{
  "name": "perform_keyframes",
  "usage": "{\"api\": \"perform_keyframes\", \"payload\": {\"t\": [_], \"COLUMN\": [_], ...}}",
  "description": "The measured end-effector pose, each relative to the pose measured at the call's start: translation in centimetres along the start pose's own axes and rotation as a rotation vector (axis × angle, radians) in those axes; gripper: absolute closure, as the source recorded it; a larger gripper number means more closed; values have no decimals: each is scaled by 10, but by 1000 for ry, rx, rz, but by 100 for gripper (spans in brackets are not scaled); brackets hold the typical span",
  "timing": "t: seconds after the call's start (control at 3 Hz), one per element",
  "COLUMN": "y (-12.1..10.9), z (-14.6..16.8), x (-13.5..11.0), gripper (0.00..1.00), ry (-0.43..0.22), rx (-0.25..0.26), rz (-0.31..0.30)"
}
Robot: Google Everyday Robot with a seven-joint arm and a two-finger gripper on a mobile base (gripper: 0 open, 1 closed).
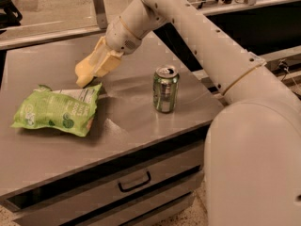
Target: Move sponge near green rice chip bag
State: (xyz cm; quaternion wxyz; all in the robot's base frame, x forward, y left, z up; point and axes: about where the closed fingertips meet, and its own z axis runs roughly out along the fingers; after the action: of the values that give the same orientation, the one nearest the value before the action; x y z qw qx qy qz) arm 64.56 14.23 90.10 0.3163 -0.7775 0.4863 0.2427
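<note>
The gripper [97, 66], releasing the sponge [83, 74], hangs by the far corner of the green rice chip bag [55, 111] on the left of the desk [136, 126]. The drink can [165, 89] stands near the right edge, with free room between.

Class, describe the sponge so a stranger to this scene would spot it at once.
Start at the grey table, where a green rice chip bag lies beside a green drink can. Just above the bag's upper right corner, the white arm's gripper is releasing the sponge. It is the only pale yellow, soft-looking block.

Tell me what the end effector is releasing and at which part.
The end effector is releasing the small pale yellow foam sponge at its upper end; the lower end points down, free, beside the far right corner of the crinkled light-green chip bag.
</note>
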Motion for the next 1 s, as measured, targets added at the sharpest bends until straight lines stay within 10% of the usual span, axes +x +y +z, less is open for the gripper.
{"api": "perform_keyframes", "payload": {"t": [1.0], "y": [21], "z": [11], "x": [-15], "gripper": [0], "ry": [22], "rx": [-59], "rz": [-57]}}
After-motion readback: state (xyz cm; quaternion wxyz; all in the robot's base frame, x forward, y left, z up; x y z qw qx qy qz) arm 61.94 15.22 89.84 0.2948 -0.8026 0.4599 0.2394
